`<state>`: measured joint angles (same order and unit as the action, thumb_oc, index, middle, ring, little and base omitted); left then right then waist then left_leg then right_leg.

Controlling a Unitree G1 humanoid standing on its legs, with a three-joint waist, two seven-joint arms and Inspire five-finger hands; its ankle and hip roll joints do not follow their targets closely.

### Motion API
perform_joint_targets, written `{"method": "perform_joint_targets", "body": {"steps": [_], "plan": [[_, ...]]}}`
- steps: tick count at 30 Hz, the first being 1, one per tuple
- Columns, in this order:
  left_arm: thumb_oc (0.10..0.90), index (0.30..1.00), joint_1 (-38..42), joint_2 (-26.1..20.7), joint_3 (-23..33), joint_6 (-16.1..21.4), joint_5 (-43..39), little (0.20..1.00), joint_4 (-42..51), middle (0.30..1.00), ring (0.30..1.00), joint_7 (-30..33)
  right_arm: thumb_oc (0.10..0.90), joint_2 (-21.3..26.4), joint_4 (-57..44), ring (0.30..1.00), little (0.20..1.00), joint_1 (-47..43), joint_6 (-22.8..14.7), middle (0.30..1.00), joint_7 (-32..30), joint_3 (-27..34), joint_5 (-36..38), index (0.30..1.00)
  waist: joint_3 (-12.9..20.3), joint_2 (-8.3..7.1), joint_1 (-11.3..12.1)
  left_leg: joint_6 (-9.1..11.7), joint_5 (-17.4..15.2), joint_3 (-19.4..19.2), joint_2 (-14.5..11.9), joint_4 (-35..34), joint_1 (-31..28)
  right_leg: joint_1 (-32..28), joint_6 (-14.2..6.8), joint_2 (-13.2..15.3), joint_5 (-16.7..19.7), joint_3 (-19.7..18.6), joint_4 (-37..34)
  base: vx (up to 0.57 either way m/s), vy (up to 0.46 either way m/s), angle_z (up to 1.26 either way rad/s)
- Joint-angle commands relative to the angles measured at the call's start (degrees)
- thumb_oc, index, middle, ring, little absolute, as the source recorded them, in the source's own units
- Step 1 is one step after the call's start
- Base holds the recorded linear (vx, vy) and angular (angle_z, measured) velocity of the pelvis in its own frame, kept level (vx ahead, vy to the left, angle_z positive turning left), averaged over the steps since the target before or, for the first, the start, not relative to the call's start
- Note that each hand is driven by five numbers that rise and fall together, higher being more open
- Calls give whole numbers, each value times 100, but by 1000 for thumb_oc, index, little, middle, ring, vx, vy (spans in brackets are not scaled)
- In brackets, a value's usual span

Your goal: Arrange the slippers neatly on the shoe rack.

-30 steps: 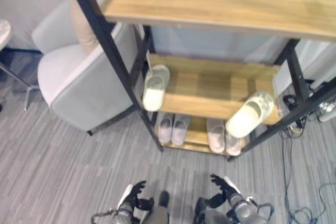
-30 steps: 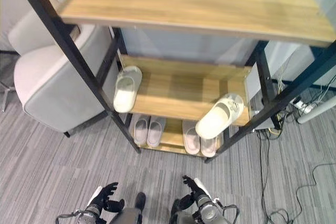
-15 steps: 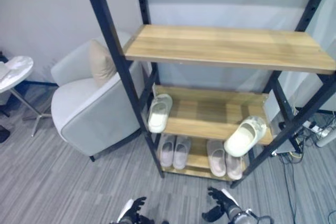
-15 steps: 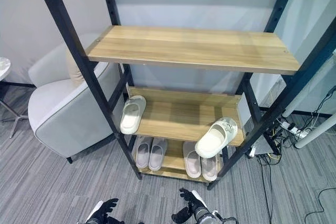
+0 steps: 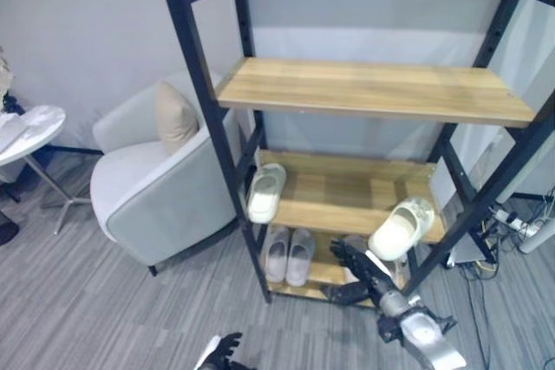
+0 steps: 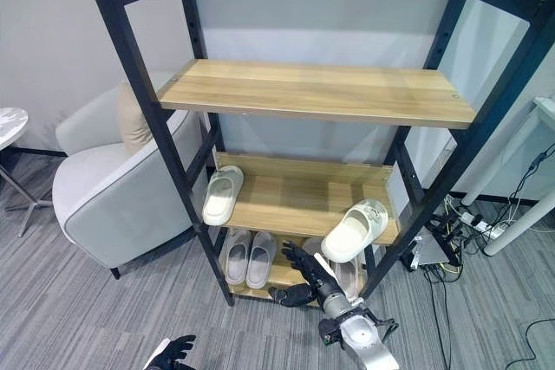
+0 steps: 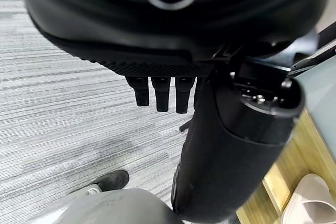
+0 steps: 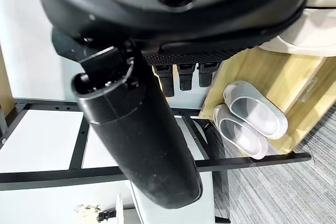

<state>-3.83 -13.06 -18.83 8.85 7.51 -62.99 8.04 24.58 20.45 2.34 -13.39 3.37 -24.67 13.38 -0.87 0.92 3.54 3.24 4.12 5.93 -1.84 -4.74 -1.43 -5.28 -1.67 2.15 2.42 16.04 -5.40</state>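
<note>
Two cream slippers lie apart on the rack's lower middle shelf (image 5: 347, 188). One (image 5: 264, 192) is at the left end. The other (image 5: 401, 229) sits askew at the right end, its toe hanging over the front edge. On the bottom shelf stands a pale grey pair (image 5: 289, 255), also in the right wrist view (image 8: 252, 111). A second grey pair (image 6: 347, 273) is partly hidden behind my right hand (image 5: 360, 270). That hand is raised in front of the bottom shelf, fingers (image 8: 181, 74) straight and spread, holding nothing. My left hand (image 5: 221, 353) hangs low near the floor, relaxed and holding nothing.
The black-framed rack has wooden shelves; the upper one (image 5: 373, 88) is bare. A grey armchair (image 5: 156, 188) with a beige cushion (image 5: 178, 114) stands close to the rack's left post. A small round white table (image 5: 26, 123) is far left. Cables and a power strip (image 5: 520, 223) lie at the right.
The camera has tilted up, so more of the rack shows. My right hand has risen from low down to the front of the bottom shelf. The slippers have not moved.
</note>
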Motion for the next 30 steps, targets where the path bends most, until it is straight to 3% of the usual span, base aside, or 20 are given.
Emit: {"method": "perform_joint_targets", "body": {"steps": [1,9,14,20,25,30], "plan": [[800,900,283,302,-274,159,65,900,-413,900,900,-92,800,124,-1033,900,900,-457,-482,900,-215,202,-302,900,75,-63,131,336,66,-266,-136,-26,-37,-260,-469,106,-384,-156,56,0,0,0],[800,900,208,345,-316,101,55,900,-418,900,900,-113,800,201,-1134,900,900,-916,-472,900,-649,528,-560,900,93,-91,191,310,33,-233,-136,-26,-64,-289,-473,116,-391,-115,65,20,15,3],[800,900,174,401,-319,76,83,900,-433,900,900,-76,800,448,-1158,900,900,-1446,-300,900,-1434,921,-1719,900,113,-139,259,281,-9,-227,-116,-26,-47,-286,-500,147,-381,-55,62,19,37,2],[800,900,161,451,-409,45,182,900,-498,900,900,-147,800,744,-953,900,900,-1878,-69,900,-2011,1214,-2554,900,118,-173,300,244,-45,-228,-87,-26,28,-204,-543,203,-338,-38,63,6,34,3],[800,900,141,474,-412,3,333,900,-611,900,900,-225,800,1058,-838,900,900,-2169,316,900,-2385,1444,-3571,900,122,-219,320,177,-149,-312,-73,-26,17,-145,-589,264,-291,-132,40,12,46,0],[800,900,139,449,-464,-4,350,900,-593,900,900,-308,800,1210,-569,900,900,-2465,606,900,-2443,1354,-4085,900,113,-269,345,126,-201,-369,-54,-26,-3,-116,-605,287,-268,-238,40,10,31,-7]]}}
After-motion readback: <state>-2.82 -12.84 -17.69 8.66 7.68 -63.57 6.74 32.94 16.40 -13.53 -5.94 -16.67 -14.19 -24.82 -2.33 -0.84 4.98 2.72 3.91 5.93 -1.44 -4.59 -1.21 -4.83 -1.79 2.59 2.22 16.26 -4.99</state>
